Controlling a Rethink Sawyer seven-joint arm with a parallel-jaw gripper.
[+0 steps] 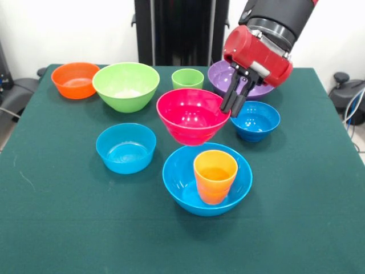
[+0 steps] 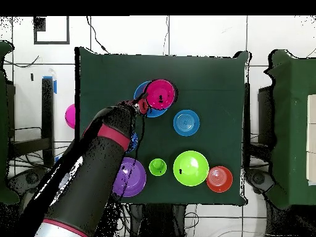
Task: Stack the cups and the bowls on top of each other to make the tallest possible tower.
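Front view: the gripper pinches the right rim of the pink bowl and holds it in the air above the orange cup, which stands upright in the large blue bowl. That two-piece tower is the only stack; I judge the task early. Left to place: the green cup, purple bowl, two small blue bowls, lime bowl and orange bowl, all single on the table.
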